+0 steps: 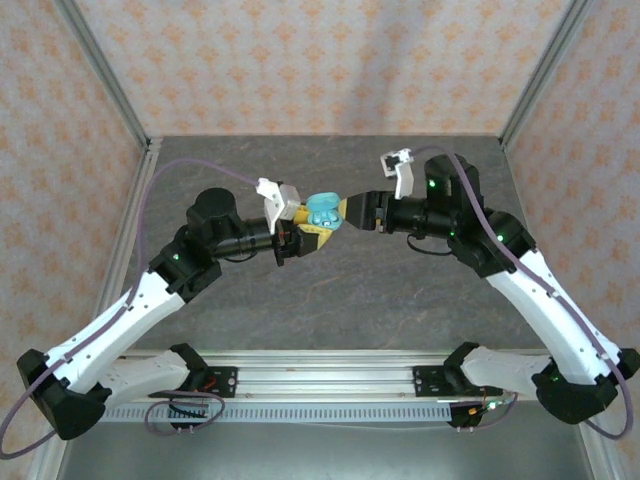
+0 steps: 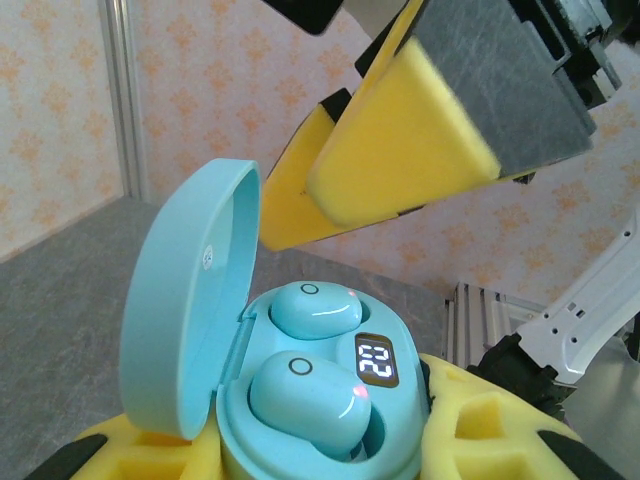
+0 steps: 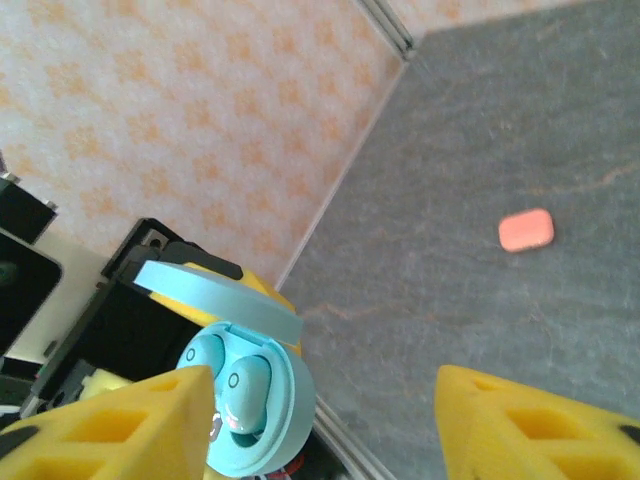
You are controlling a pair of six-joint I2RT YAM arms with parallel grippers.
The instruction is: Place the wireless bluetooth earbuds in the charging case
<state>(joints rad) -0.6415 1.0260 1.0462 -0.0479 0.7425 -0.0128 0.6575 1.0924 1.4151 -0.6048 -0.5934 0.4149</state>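
Note:
The light teal charging case (image 2: 330, 420) is open, its lid (image 2: 185, 300) swung up to the left and its small display lit. My left gripper (image 2: 320, 462) is shut on the case, yellow foam pads (image 2: 490, 430) on both sides. Two teal wireless bluetooth earbuds (image 2: 310, 310) lie in its wells; the nearer earbud (image 2: 305, 400) sits a little higher. In the top view the case (image 1: 323, 210) hangs above mid-table between both grippers. My right gripper (image 1: 357, 212) is open just right of it, its fingers (image 2: 400, 150) about level with the case. From the right wrist the case (image 3: 255, 400) shows by the left finger (image 3: 110, 430).
A small coral-red pill-shaped object (image 3: 526, 230) lies alone on the grey table (image 3: 480, 130). Patterned walls with metal posts (image 1: 110, 80) close the table in at the back and sides. A metal rail (image 1: 330, 378) runs along the near edge.

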